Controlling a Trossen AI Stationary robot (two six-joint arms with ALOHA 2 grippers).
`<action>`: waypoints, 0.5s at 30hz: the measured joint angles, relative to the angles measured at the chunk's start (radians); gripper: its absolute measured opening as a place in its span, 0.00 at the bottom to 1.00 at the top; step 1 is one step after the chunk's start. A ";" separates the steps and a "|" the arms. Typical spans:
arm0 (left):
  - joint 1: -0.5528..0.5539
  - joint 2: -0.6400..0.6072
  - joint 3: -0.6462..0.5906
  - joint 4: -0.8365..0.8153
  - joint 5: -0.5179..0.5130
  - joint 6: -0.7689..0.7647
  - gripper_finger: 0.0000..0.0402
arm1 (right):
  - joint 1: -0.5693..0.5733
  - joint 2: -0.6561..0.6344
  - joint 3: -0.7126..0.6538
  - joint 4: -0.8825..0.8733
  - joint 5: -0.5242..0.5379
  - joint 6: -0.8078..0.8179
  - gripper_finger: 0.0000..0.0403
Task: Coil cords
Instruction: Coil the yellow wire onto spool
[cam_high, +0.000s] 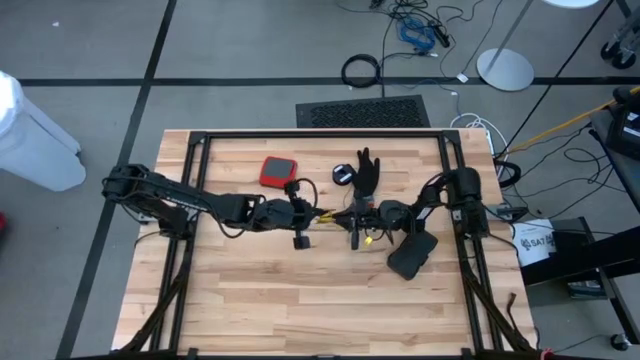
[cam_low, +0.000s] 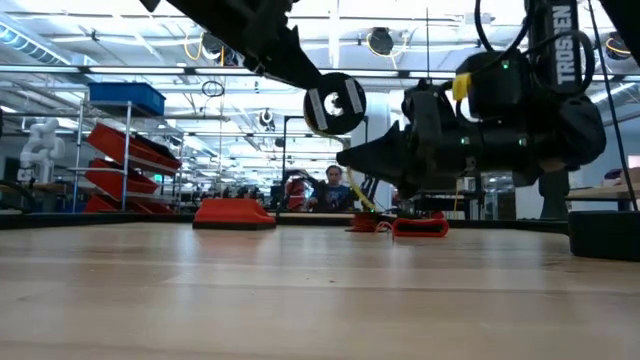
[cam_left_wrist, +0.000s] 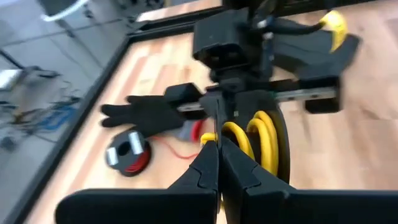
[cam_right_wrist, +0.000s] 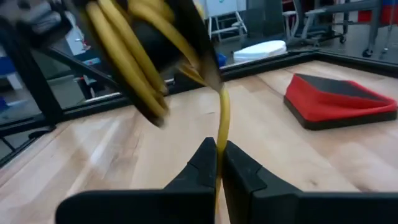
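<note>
**Child:** What do your fingers hold?

**Robot:** My right gripper (cam_right_wrist: 219, 163) is pinched tight on the yellow cord (cam_right_wrist: 222, 118). The cord runs up out of my fingertips to the yellow coil (cam_right_wrist: 127, 53) just beyond them. My left gripper (cam_left_wrist: 219, 163) is shut tight too. The same yellow coil (cam_left_wrist: 258, 140) sits right past its fingertips. A bit of yellow shows between them, so I think it holds the cord, but that view is blurry.

**Child:** Where are your two grippers?

**Robot:** They meet nose to nose over the middle of the table (cam_high: 300, 300), left gripper (cam_high: 312, 213) and right gripper (cam_high: 358, 214) very close.

**Child:** What step is this?

**Robot:** I think I am winding the yellow cord. One side holds the loops and the other feeds the loose end.

**Child:** And the red one?

**Robot:** The red cord (cam_left_wrist: 171, 147) lies on the wood off to the side of my left fingers, on its black reel (cam_left_wrist: 129, 152) by the black glove (cam_left_wrist: 146, 113). It is mostly coiled already.

**Child:** What comes next?

**Robot:** I guess one more loop. I must keep the cord snug so the coil does not spring open.
</note>
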 joint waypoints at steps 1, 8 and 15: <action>0.000 0.001 0.000 -0.004 -0.022 0.014 0.00 | 0.000 -0.020 0.000 -0.025 0.000 -0.002 0.00; 0.001 0.002 0.000 -0.009 -0.108 0.075 0.00 | 0.008 -0.167 0.001 -0.270 0.001 -0.026 0.00; 0.001 0.002 0.000 -0.070 -0.119 0.070 0.00 | 0.010 -0.299 0.001 -0.461 0.045 -0.056 0.00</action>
